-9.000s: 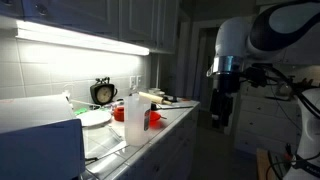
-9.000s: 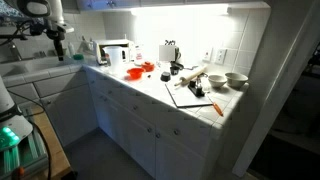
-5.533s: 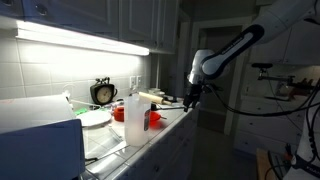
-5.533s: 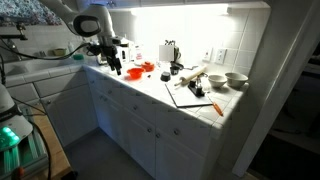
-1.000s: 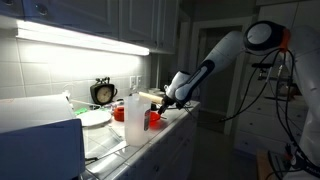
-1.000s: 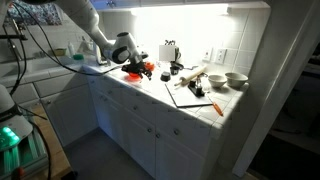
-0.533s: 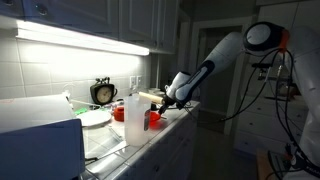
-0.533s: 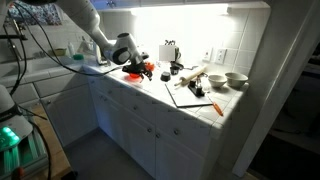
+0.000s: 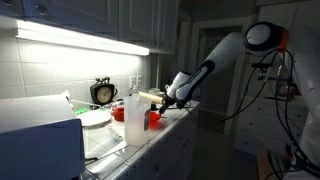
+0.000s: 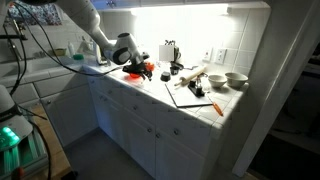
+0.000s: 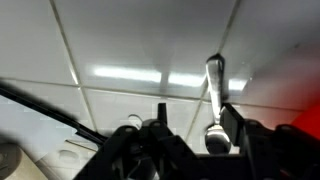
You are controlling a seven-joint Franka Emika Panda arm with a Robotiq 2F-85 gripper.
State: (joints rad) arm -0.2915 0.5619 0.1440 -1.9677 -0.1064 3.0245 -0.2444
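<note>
Wrist view | gripper jaws part-open, astride metal spoon | on white tiled counter

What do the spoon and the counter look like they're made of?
Spoon: probably metal, polished; it is silvery and glints. Counter: likely glazed ceramic tile, glossy white; grout lines cross it and light mirrors in it.

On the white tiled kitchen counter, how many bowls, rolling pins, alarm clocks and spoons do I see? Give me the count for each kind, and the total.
Small white bowls: 2
Red bowl: 1
Wooden rolling pin: 1
Round black alarm clock: 1
Metal spoon: 1
Total: 6
</note>
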